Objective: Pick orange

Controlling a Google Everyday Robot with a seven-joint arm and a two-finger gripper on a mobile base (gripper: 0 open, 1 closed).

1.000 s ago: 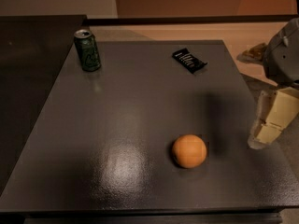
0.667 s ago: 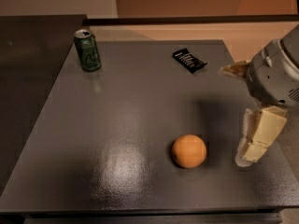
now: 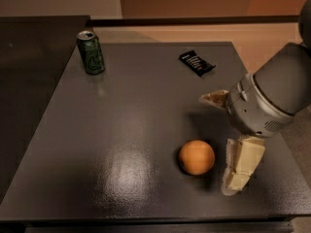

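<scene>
My fingers [image 3: 241,165] were spread wide above the near right part of the table [image 3: 121,130], holding nothing. The orange [image 3: 196,157] sat on the table just left of the lower finger; I could not tell if they touched. Only the upper finger's tip showed, its base hidden behind my wrist housing [image 3: 272,98]. Green can [image 3: 91,52] stood at the far left, black packet [image 3: 197,63] at the far right.

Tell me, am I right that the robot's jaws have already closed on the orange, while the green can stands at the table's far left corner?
Not quite. The camera view shows the gripper just right of the orange, jaws open, not holding it. The green can does stand there.
</scene>
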